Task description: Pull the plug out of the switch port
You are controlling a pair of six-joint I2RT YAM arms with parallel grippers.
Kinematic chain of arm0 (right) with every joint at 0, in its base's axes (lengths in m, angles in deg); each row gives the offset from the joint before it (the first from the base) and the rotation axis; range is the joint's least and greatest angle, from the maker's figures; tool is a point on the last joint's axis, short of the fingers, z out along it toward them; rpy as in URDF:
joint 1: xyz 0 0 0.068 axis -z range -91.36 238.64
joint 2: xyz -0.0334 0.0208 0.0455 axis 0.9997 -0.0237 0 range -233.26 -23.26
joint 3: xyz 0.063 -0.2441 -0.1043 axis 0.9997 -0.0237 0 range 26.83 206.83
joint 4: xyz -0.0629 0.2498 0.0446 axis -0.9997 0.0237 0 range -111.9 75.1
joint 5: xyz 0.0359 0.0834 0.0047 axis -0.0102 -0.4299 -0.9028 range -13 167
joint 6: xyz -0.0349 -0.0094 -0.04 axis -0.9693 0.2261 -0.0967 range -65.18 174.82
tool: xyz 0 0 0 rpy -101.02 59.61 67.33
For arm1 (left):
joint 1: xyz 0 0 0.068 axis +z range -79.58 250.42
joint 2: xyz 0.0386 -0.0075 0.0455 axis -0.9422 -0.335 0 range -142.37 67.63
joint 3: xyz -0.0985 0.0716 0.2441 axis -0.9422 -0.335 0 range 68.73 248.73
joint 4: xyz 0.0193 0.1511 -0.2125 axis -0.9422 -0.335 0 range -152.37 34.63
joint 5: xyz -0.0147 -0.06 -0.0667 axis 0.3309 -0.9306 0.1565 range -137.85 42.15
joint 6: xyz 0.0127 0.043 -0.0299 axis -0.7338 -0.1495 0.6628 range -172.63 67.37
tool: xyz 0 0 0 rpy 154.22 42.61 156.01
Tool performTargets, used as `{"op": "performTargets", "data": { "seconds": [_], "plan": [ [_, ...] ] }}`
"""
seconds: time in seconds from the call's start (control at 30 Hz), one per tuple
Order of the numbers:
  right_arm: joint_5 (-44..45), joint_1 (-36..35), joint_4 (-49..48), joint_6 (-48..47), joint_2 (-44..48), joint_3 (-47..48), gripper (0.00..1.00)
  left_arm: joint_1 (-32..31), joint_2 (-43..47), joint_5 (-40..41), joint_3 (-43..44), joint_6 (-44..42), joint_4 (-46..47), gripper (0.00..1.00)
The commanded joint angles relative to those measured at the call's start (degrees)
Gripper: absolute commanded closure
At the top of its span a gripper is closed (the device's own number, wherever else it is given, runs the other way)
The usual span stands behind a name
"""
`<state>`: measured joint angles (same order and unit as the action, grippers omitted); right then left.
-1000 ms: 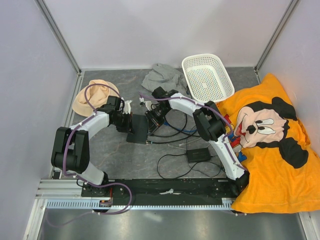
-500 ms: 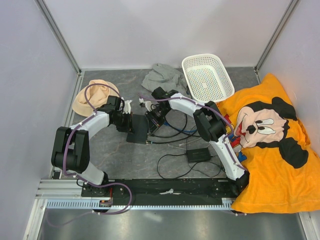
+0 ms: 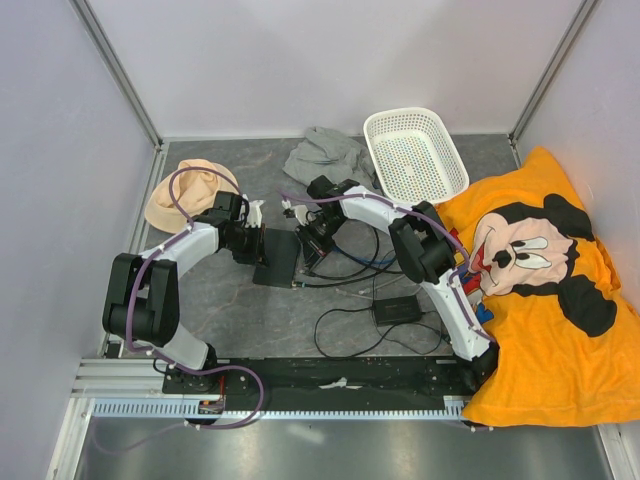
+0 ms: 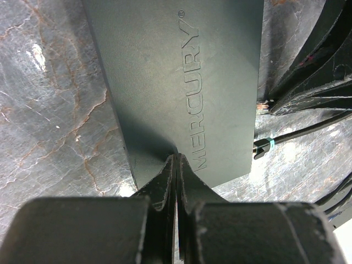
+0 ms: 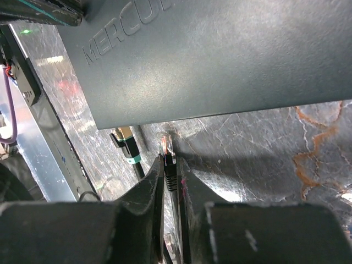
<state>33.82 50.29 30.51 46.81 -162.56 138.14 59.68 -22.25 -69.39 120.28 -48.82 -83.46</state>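
The black switch (image 3: 281, 262), MERCURY embossed on its lid, lay flat on the grey marbled table (image 3: 230, 310) a bit left of centre in the top view, w/ an arm reaching in on it from either side. The left gripper (image 4: 176, 160) had its fingers pressed together, nothing betw. them, tips resting on the lid right at the box's edge, bottom centre of the left wrist view. The right gripper (image 5: 169, 164) was clamped on the plug (image 5: 166, 147), black boot pinched betw. the two fingers, clear tip poking out toward the switch. That tip sat just beside the box's port side w/ a sliver of table showing betw. them in the right wrist view, so it looked out of the switch port. The port row itself faced away from every camera, so I couldn't see it. A second connector w/ a teal band (image 5: 127, 154) sat just left of the plug, its tip at the same side. Black cables (image 3: 350, 268) looped right of the switch down to a small power brick (image 3: 397, 310), lower centre. Upper part of the top view: tan hat (image 3: 185, 195) at left, grey cloth (image 3: 325, 155) in the middle, white basket (image 3: 415, 150) to the right. A big yellow cartoon-mouse cushion (image 3: 540, 300) filled the right side.
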Motion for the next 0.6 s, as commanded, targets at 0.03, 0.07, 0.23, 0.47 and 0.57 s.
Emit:
{"op": "performTargets", "data": {
  "seconds": [0.03, 0.07, 0.23, 0.47, 0.57],
  "plan": [
    [18.7, 0.2, 2.5, -6.5, -4.0, 1.3, 1.00, -0.2, -1.5, 2.2, 0.1, 0.4, 0.6, 0.99],
    [19.4, 0.3, 3.1, -7.3, -3.4, 2.8, 1.00, -0.2, -1.5, 2.2, 0.1, 0.4, 0.5, 0.99],
    [22.2, 2.7, 5.6, -11.8, -0.4, 12.1, 1.00, -0.2, -2.1, 2.1, 0.4, 0.5, 0.3, 0.99],
    [27.2, 9.3, 9.3, -12.7, 0.3, 13.5, 1.00, -0.2, -3.7, 1.9, 2.5, 0.8, 0.1, 0.98],
    [28.1, 12.4, 9.3, -12.7, 1.8, 11.0, 1.00, -0.2, -4.0, 1.9, 2.9, 0.8, 0.1, 0.98]
  ]
}}
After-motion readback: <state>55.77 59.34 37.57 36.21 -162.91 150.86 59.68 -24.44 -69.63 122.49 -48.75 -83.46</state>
